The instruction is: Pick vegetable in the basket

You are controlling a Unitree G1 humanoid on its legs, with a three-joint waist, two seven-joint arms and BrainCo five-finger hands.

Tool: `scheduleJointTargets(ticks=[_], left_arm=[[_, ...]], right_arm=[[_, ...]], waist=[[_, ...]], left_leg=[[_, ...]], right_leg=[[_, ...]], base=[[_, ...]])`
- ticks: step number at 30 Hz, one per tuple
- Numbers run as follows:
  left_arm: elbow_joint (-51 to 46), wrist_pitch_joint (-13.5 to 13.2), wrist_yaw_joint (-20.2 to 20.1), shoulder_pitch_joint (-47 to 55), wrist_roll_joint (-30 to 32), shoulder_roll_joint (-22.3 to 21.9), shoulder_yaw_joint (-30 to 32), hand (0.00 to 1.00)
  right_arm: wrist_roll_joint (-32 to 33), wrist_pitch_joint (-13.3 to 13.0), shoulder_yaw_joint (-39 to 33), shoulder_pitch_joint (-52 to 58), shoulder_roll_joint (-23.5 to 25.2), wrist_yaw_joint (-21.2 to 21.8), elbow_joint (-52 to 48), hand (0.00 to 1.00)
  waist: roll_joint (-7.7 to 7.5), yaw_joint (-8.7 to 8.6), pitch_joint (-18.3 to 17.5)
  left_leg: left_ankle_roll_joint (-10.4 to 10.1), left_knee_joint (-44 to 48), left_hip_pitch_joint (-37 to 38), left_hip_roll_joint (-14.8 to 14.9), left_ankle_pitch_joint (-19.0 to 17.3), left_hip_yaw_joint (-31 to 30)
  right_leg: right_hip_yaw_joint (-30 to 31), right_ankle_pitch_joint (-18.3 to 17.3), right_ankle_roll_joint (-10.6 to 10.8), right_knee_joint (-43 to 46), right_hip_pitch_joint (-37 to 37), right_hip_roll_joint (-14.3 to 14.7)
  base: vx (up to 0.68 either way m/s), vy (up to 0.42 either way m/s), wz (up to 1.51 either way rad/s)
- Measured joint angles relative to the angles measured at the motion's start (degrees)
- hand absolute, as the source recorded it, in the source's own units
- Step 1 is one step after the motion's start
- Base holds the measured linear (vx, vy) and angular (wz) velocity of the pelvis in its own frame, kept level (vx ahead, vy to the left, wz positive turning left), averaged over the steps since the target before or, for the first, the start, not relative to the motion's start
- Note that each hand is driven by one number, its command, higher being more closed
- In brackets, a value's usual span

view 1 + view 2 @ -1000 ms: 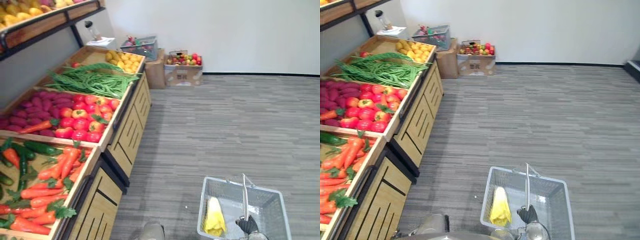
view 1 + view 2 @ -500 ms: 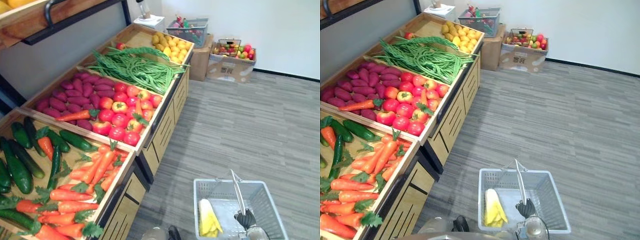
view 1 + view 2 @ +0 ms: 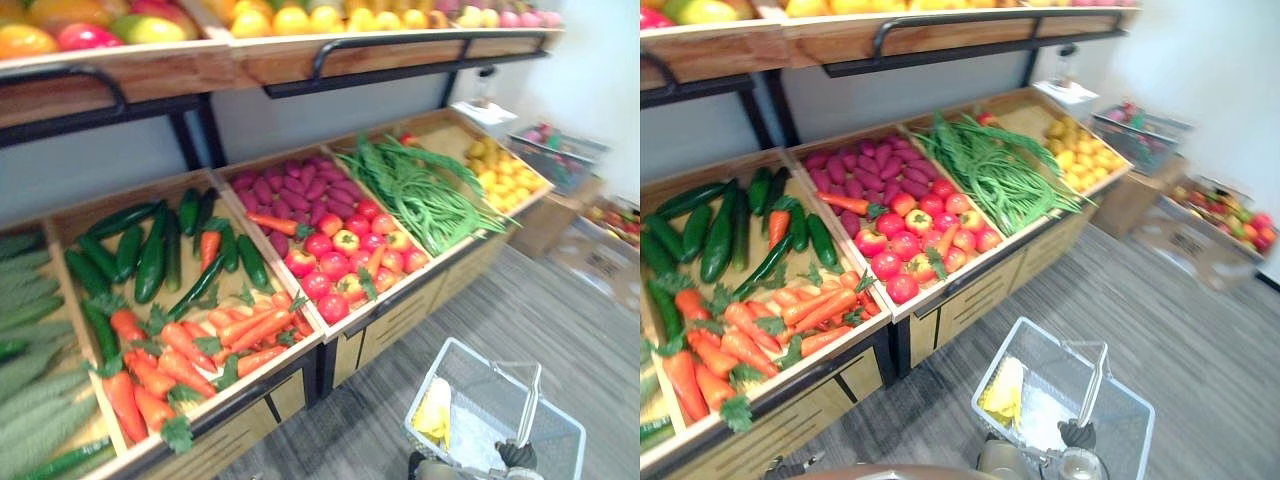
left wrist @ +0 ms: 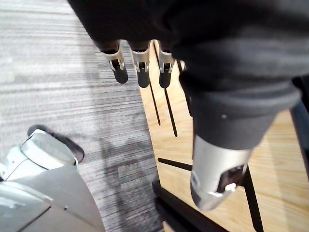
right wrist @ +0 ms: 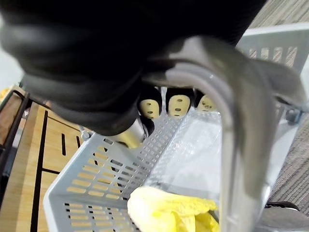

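Stand [image 3: 250, 385]: wooden produce display, left & centre of head view; bins w/ cucumbers [image 3: 150, 260], carrots [image 3: 190, 350], tomatoes [image 3: 345, 265], green beans [image 3: 420, 195].
Basket [image 3: 563, 445]: grey plastic, lower right of head view, just off the stand's front.
R hand [image 3: 517, 455]: bottom right edge, fingers curled round basket handle [image 5: 241, 145].
L hand [image 4: 139, 67]: fingers straight & relaxed, beside the stand's wood front.
Veg [image 3: 434, 413]: yellow, lying inside the basket at its left end.

In basket [image 3: 487, 354], perhaps yellow cabbage [image 3: 435, 413]
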Motion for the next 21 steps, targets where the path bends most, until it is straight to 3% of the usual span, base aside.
scheduleJointTargets(ticks=[1,2,4,6,8,10,13,15,17,21], left_arm=[[1.4,-0.3,0.0,-0.2,0.0,-0.1,1.4,0.0],[1.8,-0.3,0.1,0.0,-0.3,-2.5,2.6,0.0],[1.8,-0.3,0.4,0.1,-0.5,-4.6,3.1,0.0],[1.8,-0.1,1.3,0.3,-2.9,-5.6,6.2,0.0],[1.5,0.1,1.7,-0.1,-4.4,-6.5,8.8,0.0],[1.3,0.3,2.0,-0.1,-3.8,-7.1,9.2,0.0],[1.4,0.4,2.5,-0.1,-2.2,-7.1,10.0,0.0],[2.4,0.1,4.2,0.8,-1.7,-6.7,10.0,0.0],[2.8,-0.6,5.5,1.2,-1.7,-6.1,9.7,0.0],[-0.1,-5.1,12.9,-0.7,-1.6,-3.0,8.7,0.0]], right_arm=[[1.9,1.9,-1.1,0.3,0.4,-0.2,0.2,1.0],[3.2,3.5,-3.9,-0.3,0.4,-1.1,-0.4,1.0],[3.2,4.8,-5.0,-0.4,-0.2,-1.8,-0.4,1.0],[3.3,6.4,-6.7,-0.8,-0.1,-2.1,-0.3,1.0],[3.8,6.9,-8.2,-1.2,-0.1,-2.1,-0.3,1.0],[4.3,7.6,-11.8,-0.6,0.1,-2.2,-0.1,1.0],[5.5,7.4,-13.5,1.1,0.5,-3.2,0.0,1.0],[5.3,5.5,-13.2,1.0,0.6,-3.4,0.6,1.0],[5.1,4.6,-13.3,1.1,0.4,-3.2,0.9,1.0],[3.6,4.1,-13.3,1.8,-0.4,-1.2,0.9,1.0]], waist=[[0.18,1.17,-0.1],[2.46,1.2,-0.6],[3.86,1.4,-0.8],[4.28,1.91,-0.9],[4.24,1.84,-0.9],[3.99,1.4,-1.0],[3.93,0.35,-1.0],[3.44,0.65,-1.1],[3.31,0.52,-1.2],[3.28,0.47,-1.6]], left_leg=[[-2.5,2.5,-0.2,2.2,-1.6,-1.2],[-3.0,4.1,-2.0,6.0,-1.2,0.7],[-4.8,1.3,-1.7,8.1,1.2,1.5],[-6.2,-3.9,-0.6,9.4,5.8,3.2],[-6.3,-6.9,-0.8,9.8,10.1,6.2],[-5.8,-11.0,-0.9,10.3,15.3,13.5],[-4.9,-12.0,-2.6,10.6,17.1,23.8],[-5.9,-14.8,-2.0,8.9,19.4,24.7],[-5.6,-16.0,-1.9,8.3,20.0,24.9],[-4.7,-18.6,-1.7,7.2,21.0,26.5]], right_leg=[[-1.9,-2.1,2.6,2.1,0.4,1.5],[-5.8,-3.9,0.6,3.1,0.4,3.5],[-8.4,-5.0,-0.4,4.1,0.5,4.1],[-10.5,-5.5,-1.4,4.4,0.6,4.0],[-13.3,-5.6,-1.7,3.5,1.9,3.1],[-19.1,-5.4,-2.0,1.3,4.3,0.8],[-25.6,-5.4,-2.1,-0.6,6.4,-1.1],[-25.7,-4.8,-1.3,-1.3,6.6,-2.0],[-25.7,-4.0,-0.7,-2.7,7.1,-2.5],[-24.9,-1.2,0.1,-6.7,7.7,-2.7]], base=[[0.16,-0.386,0.88],[0.25,-0.543,0.97],[0.2,-0.38,0.76],[0.15,-0.314,0.56],[0.1,-0.244,0.71],[0.06,-0.168,1.21],[-0.04,-0.022,1.28],[-0.1,0.065,0.38],[-0.1,0.083,0.04],[-0.1,0.081,-0.09]])
